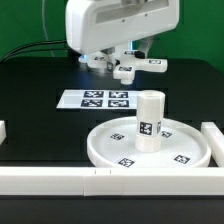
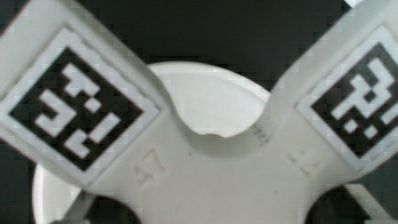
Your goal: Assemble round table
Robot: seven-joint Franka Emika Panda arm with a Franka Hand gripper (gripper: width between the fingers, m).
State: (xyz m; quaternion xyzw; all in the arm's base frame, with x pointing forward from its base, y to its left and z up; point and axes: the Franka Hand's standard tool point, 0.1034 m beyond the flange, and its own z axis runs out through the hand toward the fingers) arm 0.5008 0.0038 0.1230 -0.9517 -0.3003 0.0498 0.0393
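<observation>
In the exterior view the hand (image 1: 122, 62) hangs well above the black tabletop (image 1: 40, 110), with the small cross-shaped foot (image 1: 138, 68) clamped at its tip. The foot is clear of every surface, so the hand is clenched on it, though the fingers themselves are too small to make out. Below the hand and well apart from it, toward the camera, the large round disc (image 1: 108, 150) lies flat. The short cylindrical leg (image 1: 150, 120) stands upright on the disc's middle. The marker board (image 1: 97, 99) lies on the tabletop between the hand and the disc. White border blocks (image 1: 50, 182) run along the near edge, farthest from the hand.

Judging from this, the leg is already set on the disc. Whether it is fully screwed in cannot be told. What remains is to carry the foot over the leg's top, seat it and tighten it.

The wrist view is filled by the foot (image 2: 196, 170). Two of its arms spread apart in a V, each bearing a large square tag (image 2: 80, 100). A rounded white shape (image 2: 205, 95) sits between them, but I cannot tell what it is.

Only the exterior view shows the whole of the disc, the leg and the gap to be crossed. Only the wrist view shows how the foot's arms sit close against the hand.
</observation>
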